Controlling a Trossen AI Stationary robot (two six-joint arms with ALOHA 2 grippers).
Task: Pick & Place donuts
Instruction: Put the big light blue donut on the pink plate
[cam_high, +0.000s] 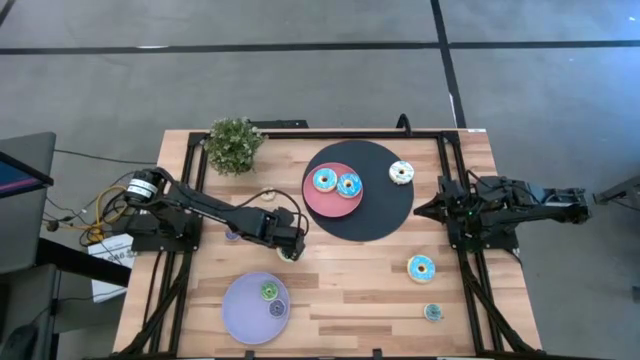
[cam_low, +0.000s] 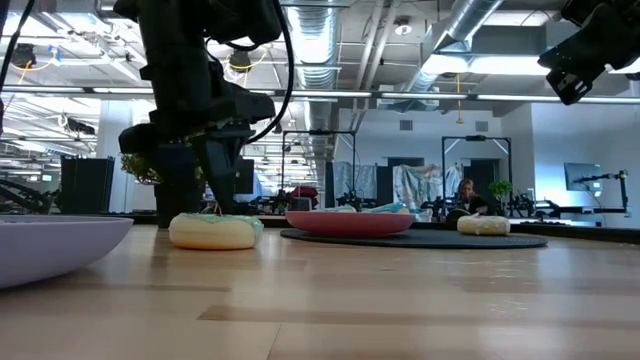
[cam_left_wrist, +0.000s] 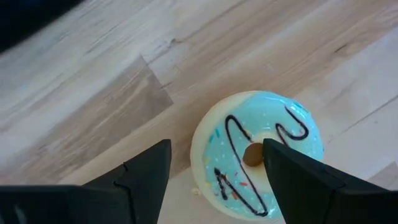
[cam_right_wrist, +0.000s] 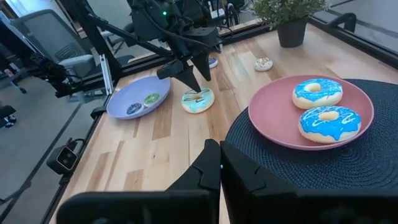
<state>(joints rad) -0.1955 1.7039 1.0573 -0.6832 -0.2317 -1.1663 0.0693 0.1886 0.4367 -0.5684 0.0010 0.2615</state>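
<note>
Pale wood table (cam_high: 340, 290), planks butted together, grain running clear across, a smooth satin finish that picks up a soft sheen in the low view. On it, the black round mat (cam_right_wrist: 323, 165) looks woven, ribbed and matt. The pink plate (cam_right_wrist: 273, 118) reads as smooth plastic, faintly glossy at the rim; same for the lavender plate (cam_right_wrist: 124, 99). The mint-iced donut (cam_left_wrist: 258, 152) is smooth moulded plastic, cream body, thin dark squiggles on the icing, low gloss. The left gripper (cam_left_wrist: 214, 180) shows matt black plastic fingers (cam_left_wrist: 146, 171). Black metal frame rails (cam_high: 465, 190) edge the table, dull-finished.
</note>
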